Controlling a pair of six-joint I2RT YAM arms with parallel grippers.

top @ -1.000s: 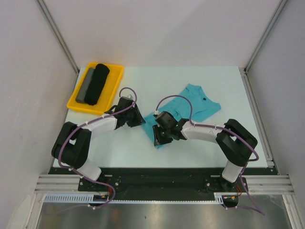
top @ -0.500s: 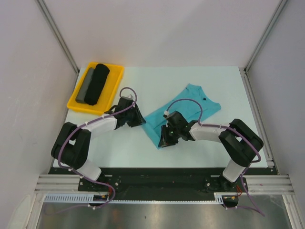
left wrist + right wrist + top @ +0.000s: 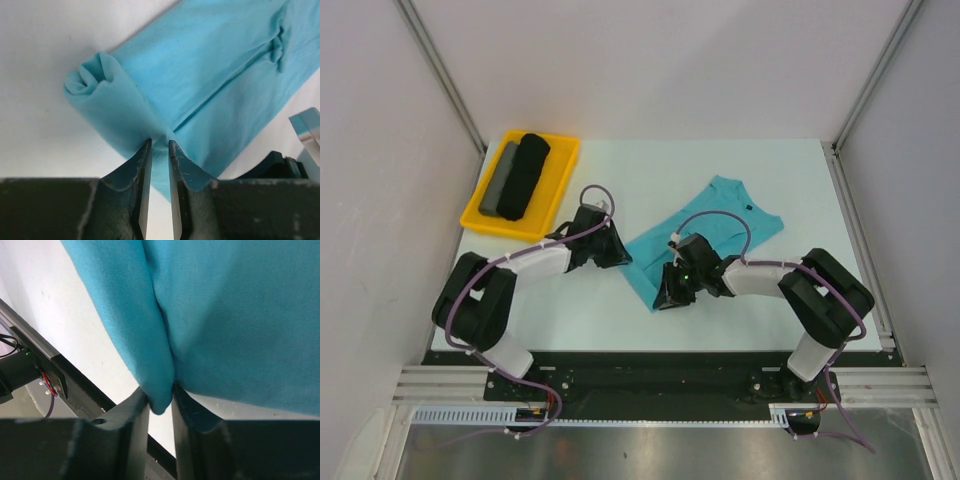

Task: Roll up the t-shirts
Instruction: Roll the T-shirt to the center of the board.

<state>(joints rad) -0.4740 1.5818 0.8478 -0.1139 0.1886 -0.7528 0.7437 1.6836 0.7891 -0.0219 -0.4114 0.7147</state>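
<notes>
Your left gripper (image 3: pixel 160 144) pinched a fold of the t-shirt (image 3: pixel 215 65) beside its rolled end. Your right gripper (image 3: pixel 160 392) pinched another fold.

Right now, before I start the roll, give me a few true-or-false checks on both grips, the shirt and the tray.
The left gripper pinches the t-shirt. True.
The right gripper hangs open, clear of the fabric. False: it is shut on a fold of the t-shirt.
The yellow tray holds a black roll and a grey roll. True.
The t-shirt is fully rolled. False: only one end is curled; the rest lies spread on the table.
</notes>
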